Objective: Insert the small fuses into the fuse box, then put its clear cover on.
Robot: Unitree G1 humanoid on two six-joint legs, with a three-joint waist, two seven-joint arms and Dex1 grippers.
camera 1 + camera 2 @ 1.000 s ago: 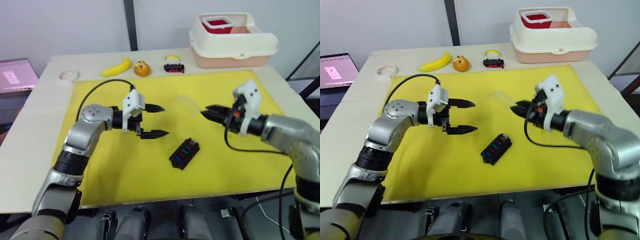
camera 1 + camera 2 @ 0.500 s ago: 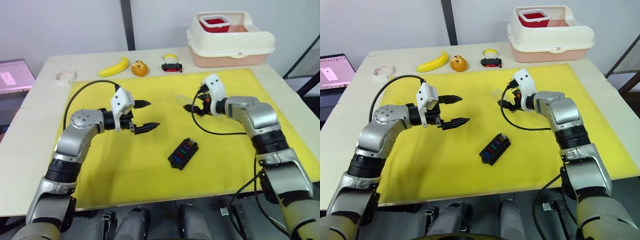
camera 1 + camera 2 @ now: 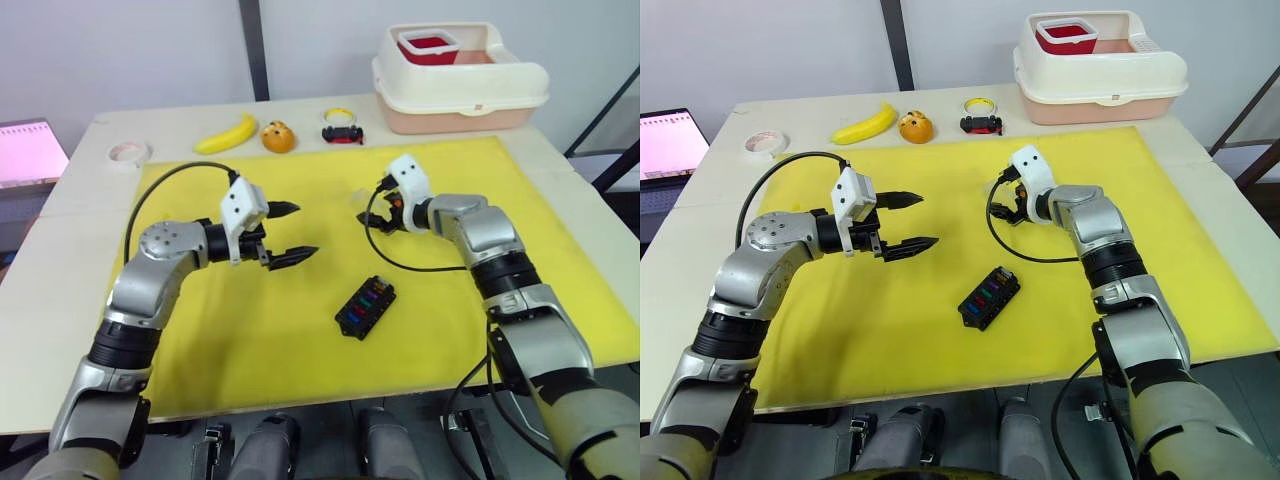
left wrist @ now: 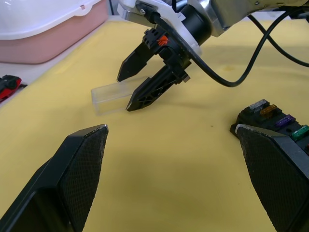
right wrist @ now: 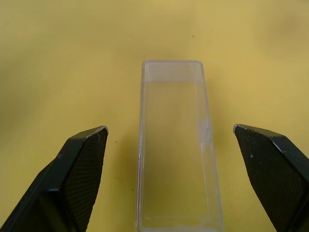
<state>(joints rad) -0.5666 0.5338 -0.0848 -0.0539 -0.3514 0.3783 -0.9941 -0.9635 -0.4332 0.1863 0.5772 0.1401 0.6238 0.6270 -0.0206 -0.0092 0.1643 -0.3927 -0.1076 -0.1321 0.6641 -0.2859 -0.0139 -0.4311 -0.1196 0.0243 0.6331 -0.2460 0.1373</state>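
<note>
1. The fuse box [image 3: 366, 307] lies nearest on the yellow mat [image 3: 300, 350], with coloured fuses [image 4: 285, 123] seated in its slots; whether every slot is filled is too small to tell.
2. Left gripper [image 3: 290, 232] hovers over the mat beyond it, jaws wide open, empty.
3. Cover step is in hand: right gripper [image 4: 133, 89] straddles the clear cover [image 5: 176, 145] lying flat, jaws spread, not touching.
4. Next: lower and close squarely across its long walls.
5. The cover barely shows from the head views.
</note>
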